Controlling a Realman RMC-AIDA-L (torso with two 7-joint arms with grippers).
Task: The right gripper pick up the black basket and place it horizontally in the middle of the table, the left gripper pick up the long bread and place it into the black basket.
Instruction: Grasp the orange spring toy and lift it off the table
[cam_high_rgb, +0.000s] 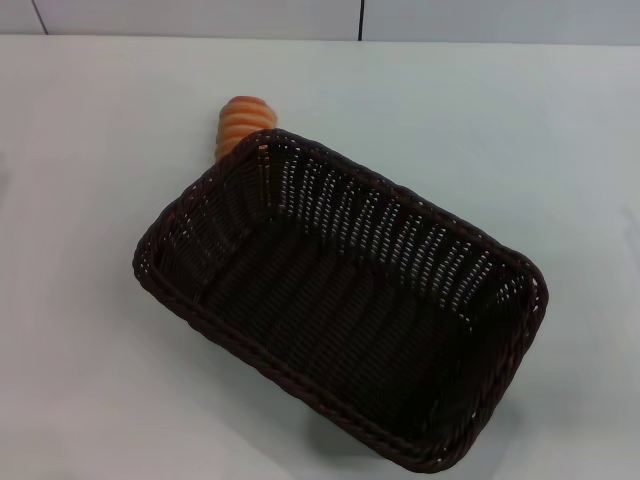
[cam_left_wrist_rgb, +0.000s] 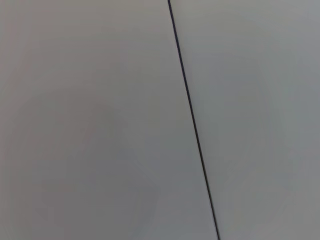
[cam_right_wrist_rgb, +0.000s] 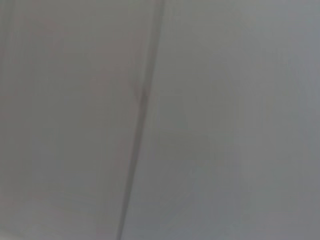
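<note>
The black basket (cam_high_rgb: 340, 300) lies on the white table (cam_high_rgb: 90, 200) in the head view, turned at a slant, its long side running from upper left to lower right. It is empty. The long bread (cam_high_rgb: 243, 123), with orange and cream stripes, lies on the table just behind the basket's far left corner, partly hidden by the rim. Neither gripper shows in any view. The left wrist view and the right wrist view show only a plain grey surface with a thin dark seam.
The table's far edge meets a pale wall (cam_high_rgb: 200, 15) with a dark vertical seam (cam_high_rgb: 360, 18). Bare table surface lies to the left, right and behind the basket.
</note>
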